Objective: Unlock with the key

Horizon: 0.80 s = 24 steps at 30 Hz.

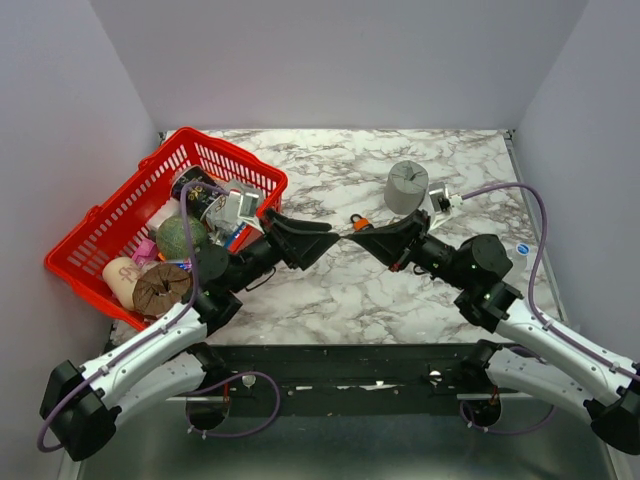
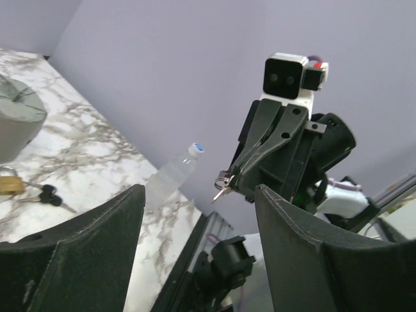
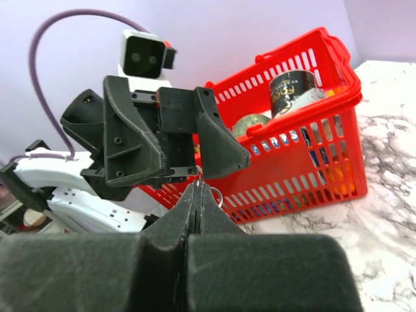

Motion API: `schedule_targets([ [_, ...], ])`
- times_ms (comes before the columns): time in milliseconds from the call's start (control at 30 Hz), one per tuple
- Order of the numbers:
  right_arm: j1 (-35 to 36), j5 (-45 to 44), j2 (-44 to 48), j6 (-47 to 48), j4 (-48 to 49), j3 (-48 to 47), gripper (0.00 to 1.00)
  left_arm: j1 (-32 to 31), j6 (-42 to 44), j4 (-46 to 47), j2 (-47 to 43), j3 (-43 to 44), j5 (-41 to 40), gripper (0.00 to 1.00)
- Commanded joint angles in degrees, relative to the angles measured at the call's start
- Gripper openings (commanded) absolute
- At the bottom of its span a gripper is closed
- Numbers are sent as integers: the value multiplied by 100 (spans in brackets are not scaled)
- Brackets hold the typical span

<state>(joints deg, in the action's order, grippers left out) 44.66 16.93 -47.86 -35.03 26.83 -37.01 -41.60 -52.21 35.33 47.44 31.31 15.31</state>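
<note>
1. The key (image 2: 221, 190), on a small ring, is pinched at the very tips of the right claw (image 2: 231, 182), whose fingers are pressed together. The blade points out ahead of the tips and the head is hidden.
2. The left claw (image 1: 328, 238) is spread and holds nothing. It is aimed tip to tip at the right claw, just short of the key.
3. An orange padlock (image 1: 358, 222) lies untouched on the surface (image 1: 330, 290), just beyond both claws' tips.
4. Black-headed keys (image 2: 49, 195) lie on the surface, off to the right claw's side.
5. Progress is judged early: the key is lifted, but no lock is held. Insertion and turning remain.
</note>
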Motion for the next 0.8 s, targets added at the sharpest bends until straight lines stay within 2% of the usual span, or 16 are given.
schedule_targets([
  [0,-2,109,-40,-233,560,80,1,-233,-466,738,327,42,-221,72],
  [433,-2,-277,74,-575,947,405,1,-533,-695,1679,529,-178,-547,47],
  [767,-2,-462,198,-628,1000,520,1,-665,-704,1635,635,-108,-538,46],
])
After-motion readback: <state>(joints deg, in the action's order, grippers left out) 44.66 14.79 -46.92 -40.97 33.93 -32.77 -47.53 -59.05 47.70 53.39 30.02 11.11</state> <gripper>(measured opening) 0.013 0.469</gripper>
